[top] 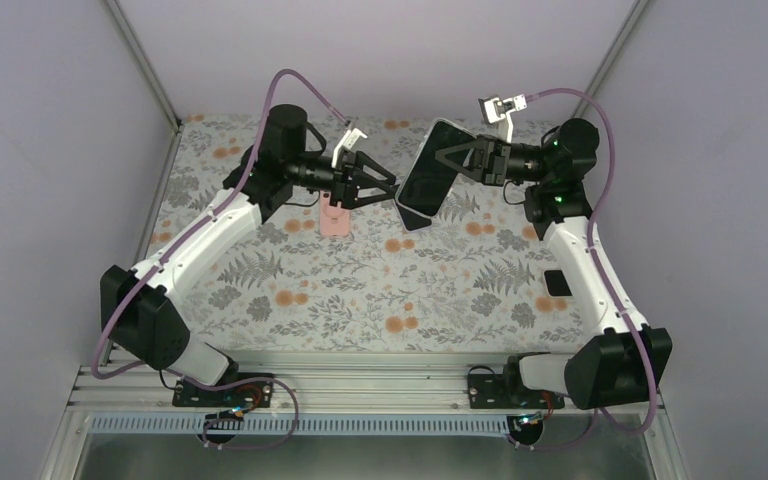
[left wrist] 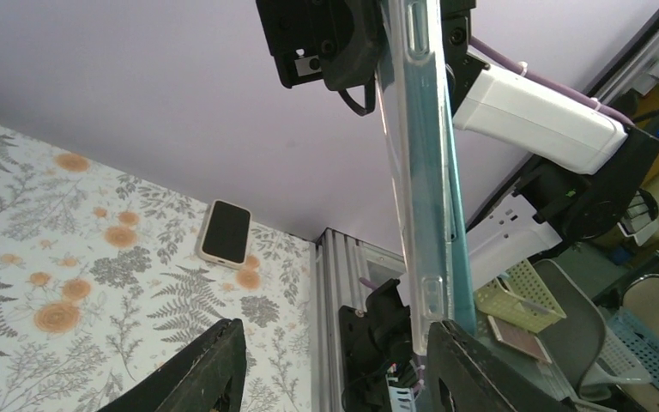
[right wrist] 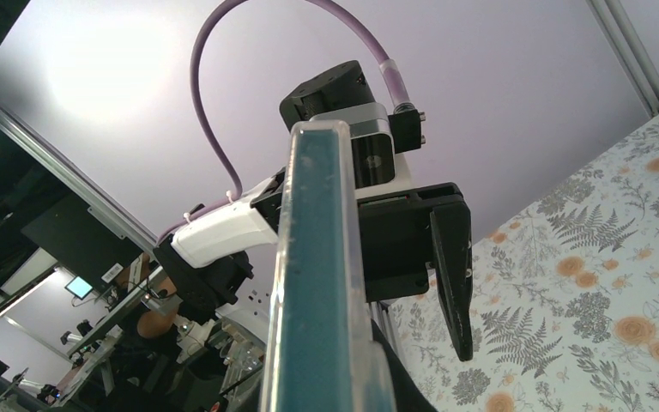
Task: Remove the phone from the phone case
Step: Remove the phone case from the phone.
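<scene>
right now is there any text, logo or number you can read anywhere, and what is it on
None can be read.
phone: dark screen, no print showing.
case: clear, no logo visible.
second phone: dark screen, nothing on it.
pink thing: a ring mark on it, but no readable text.
background monitor: lit, but too blurred to read.

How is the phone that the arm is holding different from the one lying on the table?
The held phone is up in the air, tilted, clamped in the right gripper; the table phone lies flat, untouched. The held phone's case looks clear, the table phone's pale. Both have dark screens.
</scene>
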Tool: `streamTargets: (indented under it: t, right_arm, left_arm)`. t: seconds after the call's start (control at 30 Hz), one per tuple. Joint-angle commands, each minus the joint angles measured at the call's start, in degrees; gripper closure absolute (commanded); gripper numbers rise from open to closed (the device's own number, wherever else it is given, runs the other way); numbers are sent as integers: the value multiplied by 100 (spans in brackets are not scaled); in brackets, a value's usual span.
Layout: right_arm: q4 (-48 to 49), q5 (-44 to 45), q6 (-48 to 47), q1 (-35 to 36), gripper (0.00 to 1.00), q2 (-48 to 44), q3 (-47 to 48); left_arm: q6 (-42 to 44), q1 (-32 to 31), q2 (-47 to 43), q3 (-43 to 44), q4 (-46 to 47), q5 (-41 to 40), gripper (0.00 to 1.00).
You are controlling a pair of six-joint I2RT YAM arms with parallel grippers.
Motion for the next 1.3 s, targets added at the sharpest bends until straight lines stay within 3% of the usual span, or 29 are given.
streamTargets:
  t: [0.0,0.17,0.9,1.27]
  right_arm:
    - [123,36,-41,-52,96,-151,8]
    - [-15,69,-178,-57,96,-207,0]
    - [59,54,-164,-11,96,-283,-123]
    - [413,-23,96,98,96,-315,-225]
  left_arm:
    - [-270,27,-69,-132,456,474,47]
    - [-752,52,-208,-434,1129,733,46]
    - [-332,-61,70,-207,431,-104,48]
    - [-97,-61,206,-130,-17,-936,51]
